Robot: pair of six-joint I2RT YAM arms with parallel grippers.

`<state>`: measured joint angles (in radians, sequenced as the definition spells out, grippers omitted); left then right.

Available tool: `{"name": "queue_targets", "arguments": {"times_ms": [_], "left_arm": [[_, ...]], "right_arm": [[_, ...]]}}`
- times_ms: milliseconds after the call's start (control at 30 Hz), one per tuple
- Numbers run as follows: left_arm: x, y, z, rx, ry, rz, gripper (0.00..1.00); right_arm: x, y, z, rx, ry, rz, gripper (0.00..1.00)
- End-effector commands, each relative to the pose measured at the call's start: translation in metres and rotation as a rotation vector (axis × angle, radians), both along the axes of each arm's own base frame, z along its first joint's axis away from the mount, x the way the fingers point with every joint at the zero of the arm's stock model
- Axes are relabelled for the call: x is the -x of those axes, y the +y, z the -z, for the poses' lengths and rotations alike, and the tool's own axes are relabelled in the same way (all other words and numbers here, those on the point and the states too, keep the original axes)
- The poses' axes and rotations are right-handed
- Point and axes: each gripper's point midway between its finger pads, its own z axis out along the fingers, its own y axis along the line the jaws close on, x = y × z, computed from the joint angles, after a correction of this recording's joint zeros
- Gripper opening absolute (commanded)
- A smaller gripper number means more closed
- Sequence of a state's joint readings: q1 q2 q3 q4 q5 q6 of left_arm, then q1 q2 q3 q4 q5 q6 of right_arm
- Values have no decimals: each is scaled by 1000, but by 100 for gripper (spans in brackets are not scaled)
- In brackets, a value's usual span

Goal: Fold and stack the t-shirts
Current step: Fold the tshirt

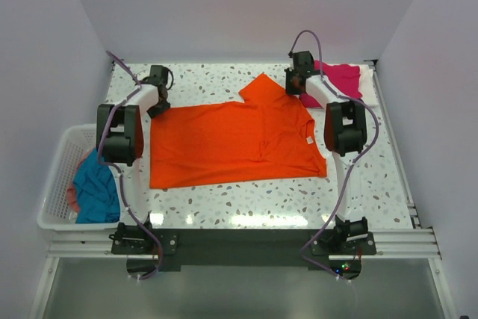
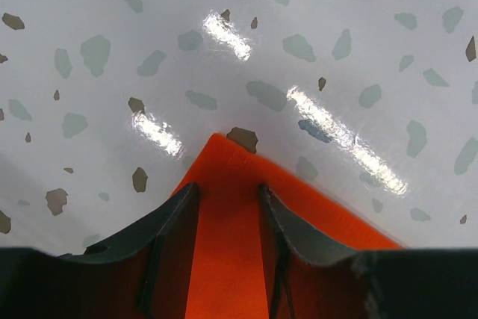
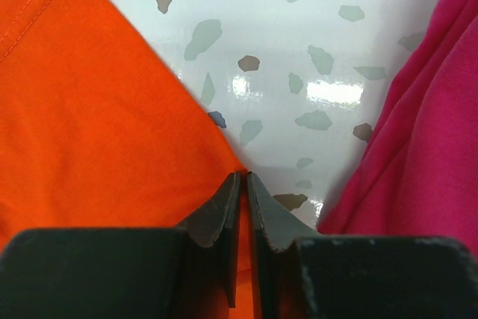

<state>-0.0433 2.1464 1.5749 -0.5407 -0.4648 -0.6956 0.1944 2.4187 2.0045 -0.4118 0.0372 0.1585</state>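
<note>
Looked down on a white tabletop flecked with grey and brown (image 1: 246, 203), boxed in by pale lilac walls. Found a bright orange short-sleeved t-shirt (image 1: 231, 143) spread flat across the middle of the frame, hem toward the left, collar toward the right, one sleeve pointing at the upper centre. Spotted a crumpled magenta-pink t-shirt (image 1: 340, 80) in the upper right, just beside that sleeve. Noted a teal-blue t-shirt (image 1: 97, 188) bunched inside a white slatted plastic basket (image 1: 56, 177) at the lower left, off the side of the table. Traced the left arm up to the orange garment's upper-left corner. In the left wrist view, saw the left gripper (image 2: 224, 218) low at the bottom centre, dark fingers (image 2: 175, 218) spread apart and straddling that corner, orange cloth filling the gap, bare speckled surface beyond. Traced the right arm to the shoulder edge between the raised sleeve and the collar in the upper right. In the right wrist view, saw the right gripper (image 3: 244, 188) with fingers pressed nearly together, pinching a thin orange edge. Made out magenta folds down the right side of that frame.
</note>
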Motion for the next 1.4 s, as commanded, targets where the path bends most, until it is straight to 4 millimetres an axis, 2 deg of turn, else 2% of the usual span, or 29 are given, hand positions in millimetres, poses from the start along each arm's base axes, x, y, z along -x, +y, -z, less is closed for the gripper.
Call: {"name": "queue_targets", "arguments": {"times_ms": [0,200,333,467,600,833,1000,1233,1367], "left_arm": [[-11,3,-8,27,-58,-8,42],[-20,6,-39,35,-143,0,47],[-22,13,-53,11,-169,-18,53],[-21,17,-50,5,-153,-31,56],[-23,19,-39,5,-133,-35,56],[-29,17,-23,23,-103,-34,55],[-29,16,-10,29,-78,-32,47],[-34,13,-12,44,-92,-30,19],[-41,10,-23,57,-123,-11,8]], "right_arm": [[-7,6,-18,-22,-34,-6,10],[-10,6,-32,-42,-62,14,1],[-12,7,-46,-65,-96,23,0],[-13,7,-58,-77,-122,31,0],[-11,7,-72,-83,-146,33,0],[-6,6,-82,-89,-160,33,0],[-3,7,-79,-94,-151,32,0],[1,3,-87,-90,-160,37,0],[3,-3,-99,-101,-177,53,0]]}}
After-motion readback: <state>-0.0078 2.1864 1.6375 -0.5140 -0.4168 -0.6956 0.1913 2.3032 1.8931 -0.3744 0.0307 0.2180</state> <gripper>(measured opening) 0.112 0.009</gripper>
